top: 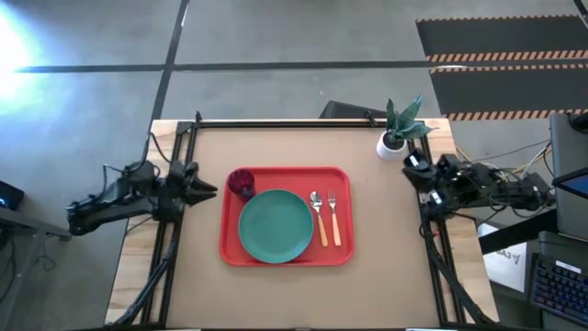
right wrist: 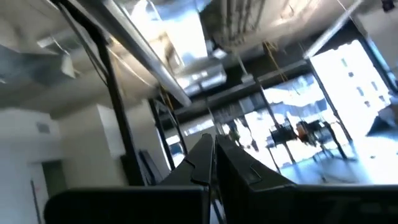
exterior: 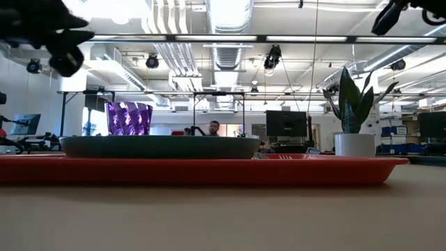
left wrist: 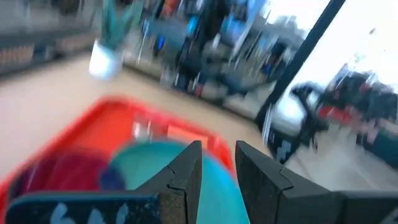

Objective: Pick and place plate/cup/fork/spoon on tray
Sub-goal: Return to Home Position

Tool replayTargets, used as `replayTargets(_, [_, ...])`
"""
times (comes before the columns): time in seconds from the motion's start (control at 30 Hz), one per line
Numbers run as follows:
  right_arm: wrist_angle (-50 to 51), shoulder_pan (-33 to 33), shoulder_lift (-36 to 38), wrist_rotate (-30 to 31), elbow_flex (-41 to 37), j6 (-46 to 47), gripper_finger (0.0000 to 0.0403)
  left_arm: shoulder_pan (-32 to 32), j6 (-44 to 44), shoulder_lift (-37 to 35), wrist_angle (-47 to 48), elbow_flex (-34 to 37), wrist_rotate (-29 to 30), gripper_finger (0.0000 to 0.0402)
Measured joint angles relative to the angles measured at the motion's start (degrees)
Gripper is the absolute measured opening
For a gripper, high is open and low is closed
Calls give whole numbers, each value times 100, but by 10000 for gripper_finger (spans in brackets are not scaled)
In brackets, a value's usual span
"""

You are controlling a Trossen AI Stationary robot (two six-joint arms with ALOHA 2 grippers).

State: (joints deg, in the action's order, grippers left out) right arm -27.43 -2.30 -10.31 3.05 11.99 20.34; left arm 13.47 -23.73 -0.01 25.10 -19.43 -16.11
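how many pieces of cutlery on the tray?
2. The spoon lies just right of the plate on the tray; the fork lies right of the spoon, parallel to it. Nothing looks hidden.

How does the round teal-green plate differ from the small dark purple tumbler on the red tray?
The round teal-green plate is wide and flat; the small dark purple translucent cup is much smaller and stands taller. The plate lies in the middle of the red plastic tray; the cup sits in its far left corner. Both rest on the tray, and neither is held.
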Motion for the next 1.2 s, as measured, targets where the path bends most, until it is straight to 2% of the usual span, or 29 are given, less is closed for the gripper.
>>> replayTargets(0.13, [155,-5,240,79,-156,107,8,0,-76,44,-1958,818,325,79])
replayTargets(0.2, [266,-2,303,146,-153,169,8,-1,-156,89,-2298,1094,463,77])
replayTargets(0.37, [513,-3,302,161,-186,291,8,-1,-239,107,-2344,1385,780,54])
replayTargets(0.67, [1006,-3,313,600,-192,264,8,0,586,98,-2371,1284,1495,30])
replayTargets(0.83, [1042,-20,309,114,-370,686,8,0,508,98,-2158,1308,1497,29])
replayTargets(1.0, [711,-18,313,-25,-937,1010,8,0,455,96,-2151,1290,1494,29])
replayTargets(1.07, [292,-18,315,-342,-1129,1181,8,0,451,98,-2162,1266,1494,29])
replayTargets(1.2, [143,-18,335,-1104,-1120,1299,8,0,309,96,-2162,1219,1492,29])
